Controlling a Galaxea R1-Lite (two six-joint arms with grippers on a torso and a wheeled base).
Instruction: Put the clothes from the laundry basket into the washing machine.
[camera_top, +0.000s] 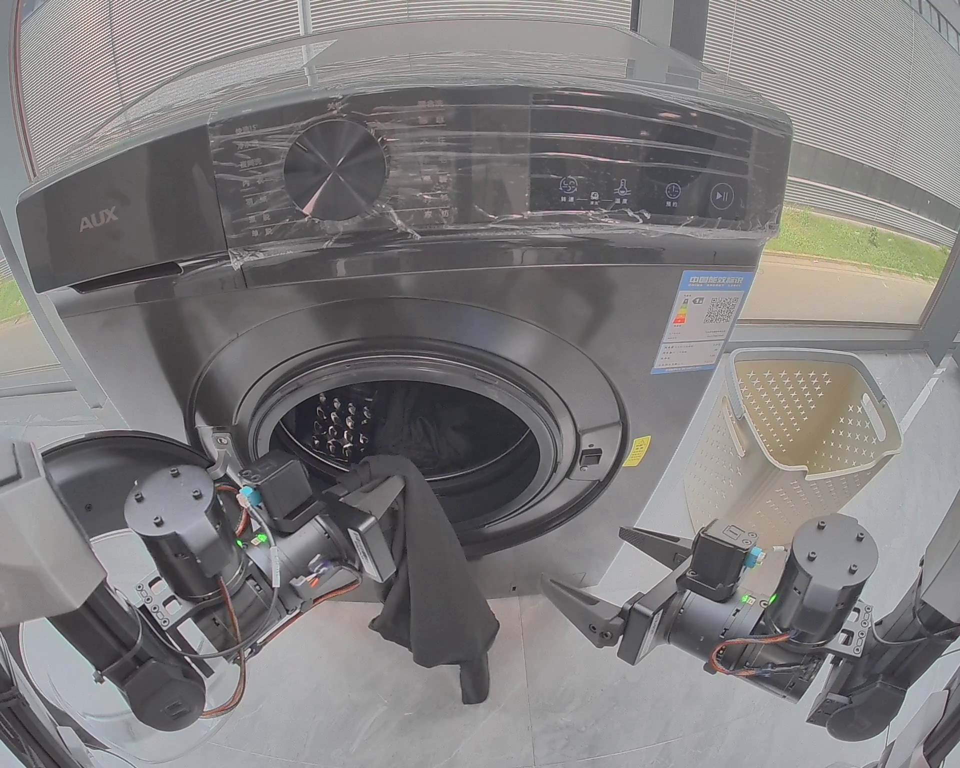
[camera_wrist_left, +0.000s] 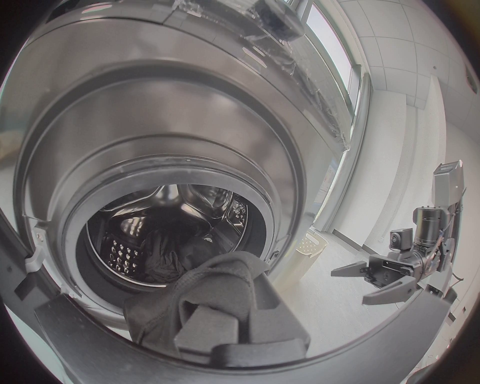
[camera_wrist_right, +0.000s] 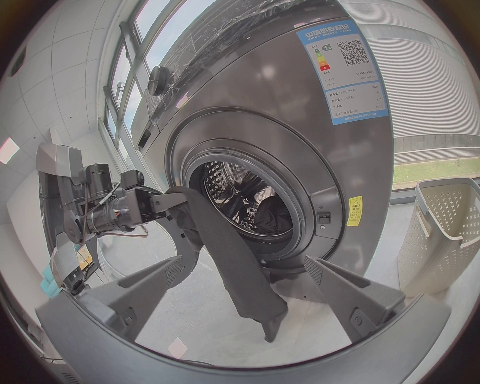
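The washing machine (camera_top: 560, 300) stands in front of me with its round opening (camera_top: 420, 440) uncovered. My left gripper (camera_top: 385, 515) is at the opening's lower left rim, shut on a black garment (camera_top: 435, 590) that hangs down toward the floor. The left wrist view has the cloth (camera_wrist_left: 210, 295) bunched over the left gripper (camera_wrist_left: 235, 320), with dark clothes (camera_wrist_left: 165, 255) lying in the drum. My right gripper (camera_top: 590, 560) is open and holds nothing, low and to the right of the opening. The cream laundry basket (camera_top: 800, 440) stands on the right; no clothes show inside it.
The machine's door (camera_top: 100, 470) is swung open to the left, behind my left arm. Pale tiled floor (camera_top: 600, 700) spreads before the machine. From the right wrist, the left gripper (camera_wrist_right: 177, 215) holds the garment (camera_wrist_right: 235, 265) before the opening, with the basket (camera_wrist_right: 445, 230) off to the side.
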